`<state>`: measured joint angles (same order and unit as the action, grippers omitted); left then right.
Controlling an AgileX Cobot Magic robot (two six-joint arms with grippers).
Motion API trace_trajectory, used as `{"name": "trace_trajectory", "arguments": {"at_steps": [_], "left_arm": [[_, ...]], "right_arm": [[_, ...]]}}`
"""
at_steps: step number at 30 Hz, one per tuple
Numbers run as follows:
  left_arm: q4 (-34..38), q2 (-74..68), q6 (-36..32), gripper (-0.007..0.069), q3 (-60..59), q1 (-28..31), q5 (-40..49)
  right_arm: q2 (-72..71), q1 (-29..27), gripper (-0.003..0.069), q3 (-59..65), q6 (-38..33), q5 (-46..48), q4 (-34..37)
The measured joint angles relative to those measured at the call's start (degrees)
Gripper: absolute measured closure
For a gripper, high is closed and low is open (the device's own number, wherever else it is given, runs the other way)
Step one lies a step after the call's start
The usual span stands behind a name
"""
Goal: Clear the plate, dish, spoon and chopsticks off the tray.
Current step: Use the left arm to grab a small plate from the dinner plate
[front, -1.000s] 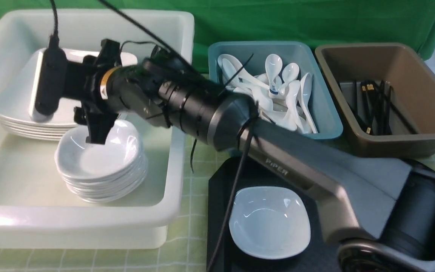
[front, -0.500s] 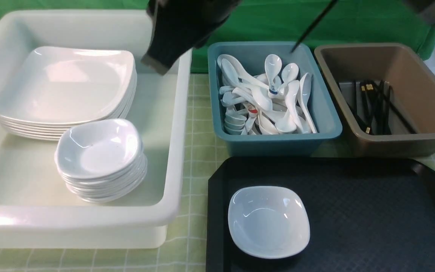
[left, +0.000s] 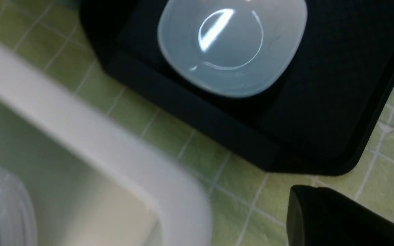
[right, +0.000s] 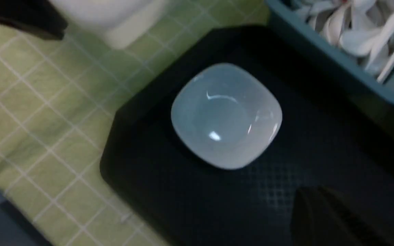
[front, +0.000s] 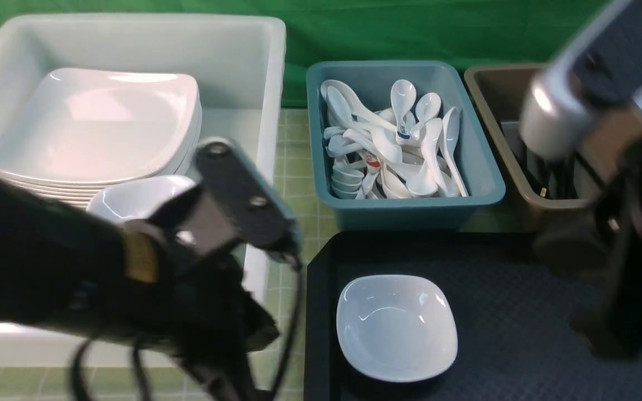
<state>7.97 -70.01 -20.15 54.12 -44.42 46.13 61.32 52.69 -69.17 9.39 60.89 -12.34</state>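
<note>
One small white dish sits on the left part of the black tray. No plate, spoon or chopsticks show on the tray. My left arm is blurred at the lower left. Its gripper is shut and empty over the green cloth, just off a tray corner, apart from the dish. My right arm is blurred over the tray's right side. Its gripper hangs shut and empty above the tray, beside the dish without touching it.
The white bin at the left holds a stack of large plates and a stack of small dishes. A teal bin holds spoons. The brown bin holds black chopsticks. Green checked cloth covers the table.
My right arm has drawn back from the small-dish stack in the white bin to the tray's right side, and its gripper has shut. My left arm has come into view at the lower left.
</note>
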Motion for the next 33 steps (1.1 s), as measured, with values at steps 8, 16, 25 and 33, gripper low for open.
{"name": "trace_trajectory", "arguments": {"at_steps": [8, 16, 25, 33], "left_arm": [[-3.81, -23.66, 0.61, 0.0536, 14.60, -11.00, -8.40], [-11.74, -41.94, 7.69, 0.0231, 25.73, -13.42, -9.38], [-20.68, -48.15, 16.04, 0.0159, 26.78, -13.42, -11.77], [-17.31, -45.91, 15.48, 0.0494, 27.99, -13.86, -8.65]], "right_arm": [[-19.62, 0.00, 0.0624, 18.52, 6.56, -2.77, -0.19], [-34.19, 0.00, 0.0623, 20.62, 7.53, -3.76, -0.43], [-39.01, 0.00, 0.0622, 20.69, 7.58, -3.97, -0.56], [-39.01, 0.00, 0.0622, 20.69, 7.77, -4.21, -0.56]]}}
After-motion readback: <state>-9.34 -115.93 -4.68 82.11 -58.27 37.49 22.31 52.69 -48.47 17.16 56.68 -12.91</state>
